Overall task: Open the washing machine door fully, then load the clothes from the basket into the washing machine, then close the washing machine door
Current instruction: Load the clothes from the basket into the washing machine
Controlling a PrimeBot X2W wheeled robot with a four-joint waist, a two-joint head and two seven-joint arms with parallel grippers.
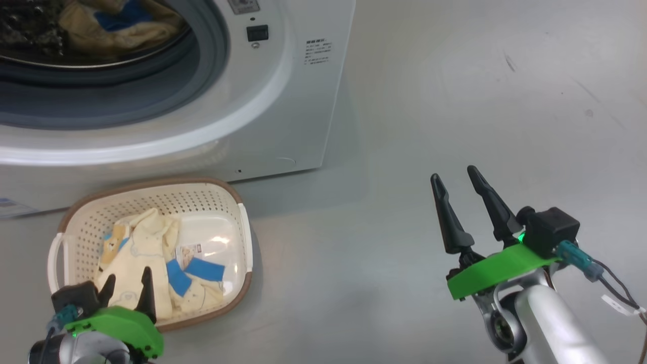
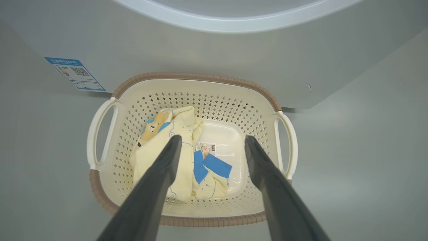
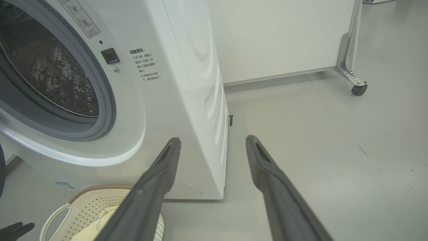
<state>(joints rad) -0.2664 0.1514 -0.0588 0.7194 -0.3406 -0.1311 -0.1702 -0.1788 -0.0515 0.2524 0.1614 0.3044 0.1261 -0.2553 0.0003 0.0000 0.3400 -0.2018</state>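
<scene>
The white washing machine (image 1: 303,101) stands at the upper left, its grey-rimmed mouth uncovered; its door is out of view. A cream-yellow garment with a blue patch (image 1: 121,25) lies in the steel drum. On the floor in front sits the cream basket (image 1: 151,183) with more clothes (image 1: 136,247) heaped on its left side. My left gripper (image 1: 126,285) hangs open above the basket's near rim, holding nothing. In the left wrist view the left gripper (image 2: 213,138) frames the clothes (image 2: 174,147) without touching them. My right gripper (image 1: 453,173) stands open and empty over bare floor to the right.
A blue sticker (image 2: 75,73) marks the machine's lower front. In the right wrist view a white partition on a caster wheel (image 3: 359,88) stands behind the machine (image 3: 174,67), with grey floor (image 3: 317,150) stretching to the right.
</scene>
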